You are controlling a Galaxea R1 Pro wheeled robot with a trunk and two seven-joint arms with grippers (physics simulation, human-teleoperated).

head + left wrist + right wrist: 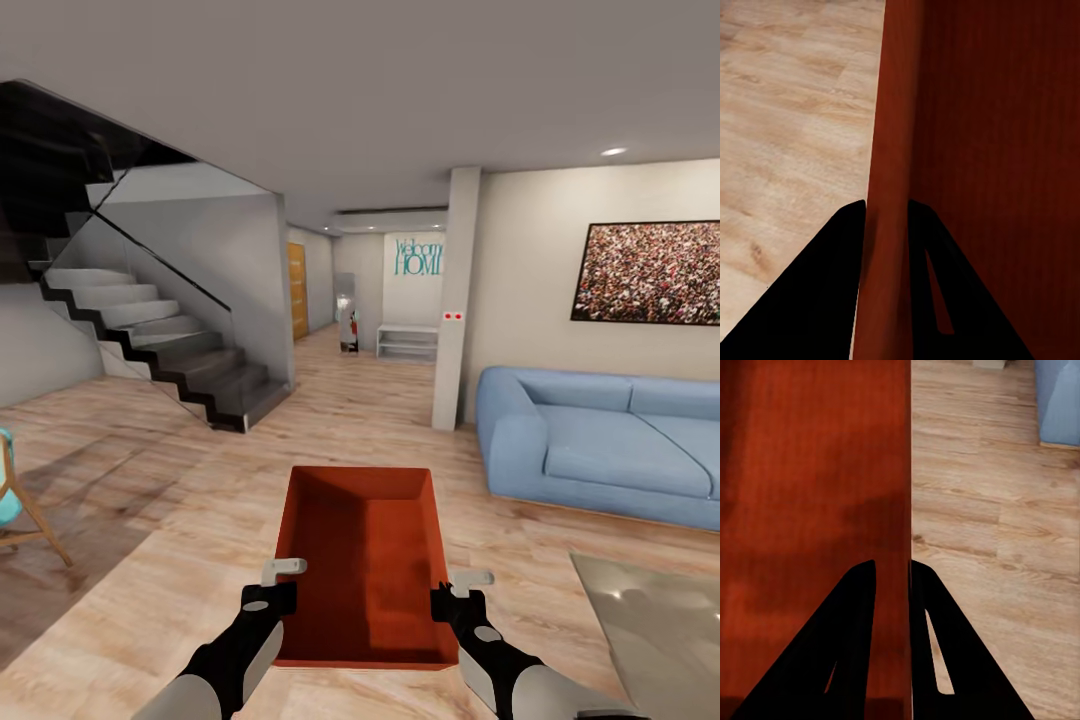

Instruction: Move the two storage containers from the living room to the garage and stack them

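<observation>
One orange-red topless storage container (365, 560) hangs low in front of me over the light wood planks of the living room (200, 480). My left gripper (278, 590) is shut on its left wall and my right gripper (445, 600) is shut on its right wall. In the left wrist view the wall (892, 150) runs between the dark fingers of the left gripper (886, 206). In the right wrist view the container (810, 472) has its wall pinched in the right gripper (892, 564). The bin is empty inside. The garage and its floor are out of view.
A blue sofa (600, 440) stands at the right, with a glossy low table before it. A dark staircase (170, 350) rises at the left beside a wooden chair (15, 490). Past a white pillar (455, 300), a hallway leads to an orange door (297, 290) and a white shelf (408, 342).
</observation>
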